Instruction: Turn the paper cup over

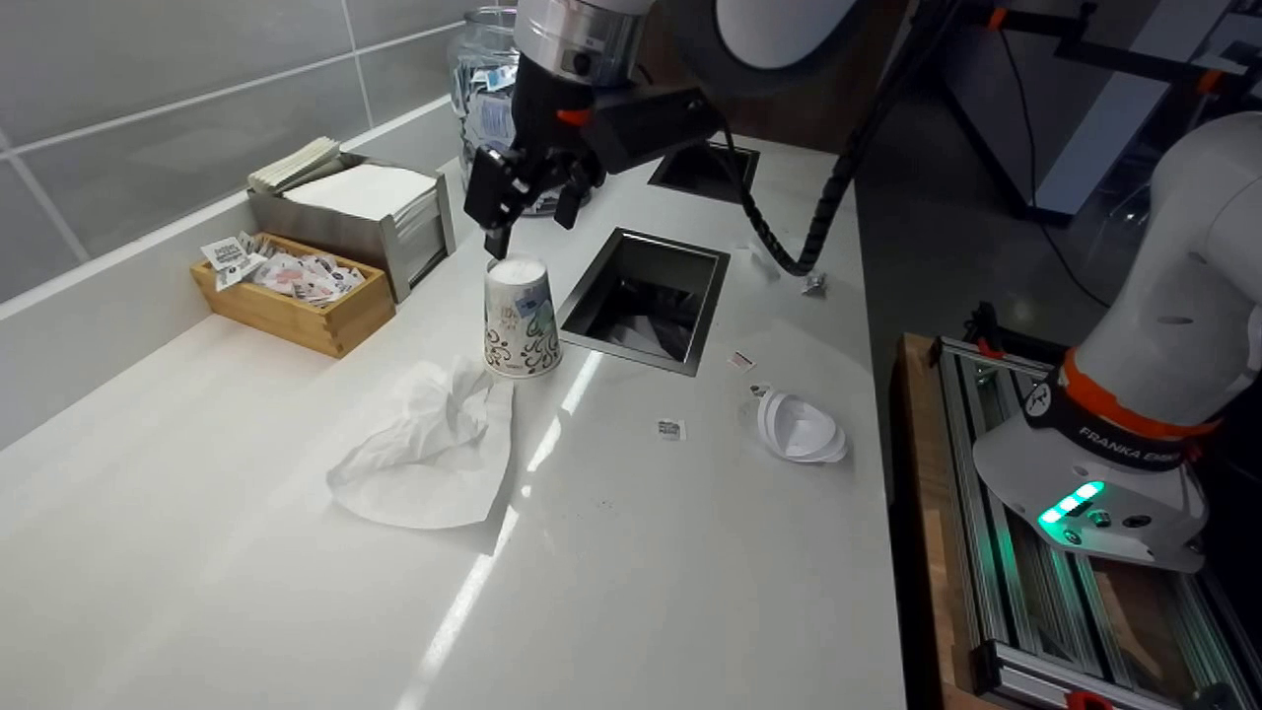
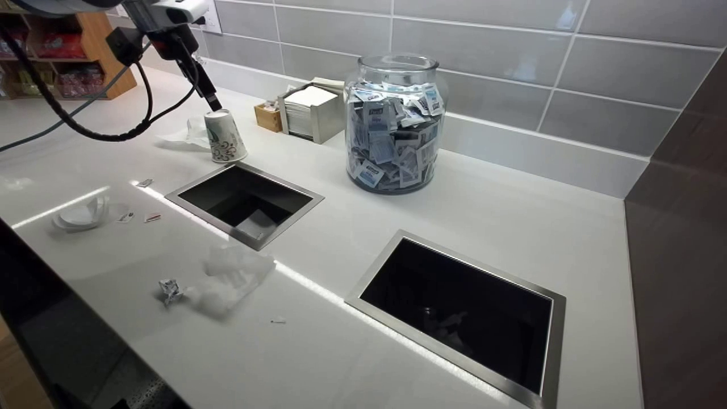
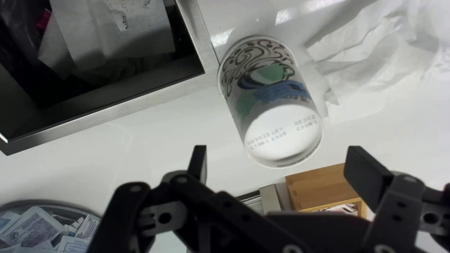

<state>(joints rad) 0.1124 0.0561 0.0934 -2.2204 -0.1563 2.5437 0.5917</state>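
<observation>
White paper cup (image 1: pixel 523 320) sits mouth down on the worktop (image 1: pixel 690 592), right beside the corner of a steel-rimmed bin (image 2: pixel 291 224). Fingers (image 3: pixel 367 174) spread apart, just above the cup's base. Bin has paper in it; another bin (image 2: pixel 555 341) further along, contents mostly too dark to make out. Glass jar (image 2: pixel 397 69): packed with sachets (image 2: pixel 377 147). Wood box (image 1: pixel 276 316): more sachets. Steel holder (image 1: pixel 330 237): napkins (image 1: pixel 365 192). Crumpled tissue (image 1: pixel 424 463) just beside the cup, small scraps (image 1: pixel 671 430) lying around. Worktop is glossy white with a bright light streak; grey tile wall (image 2: pixel 483 68) behind. Arm base (image 1: pixel 1144 493) reads FRANKA, green lights on. Cup has dark swirls plus blue and green print; codes on its base are mostly blurred.
</observation>
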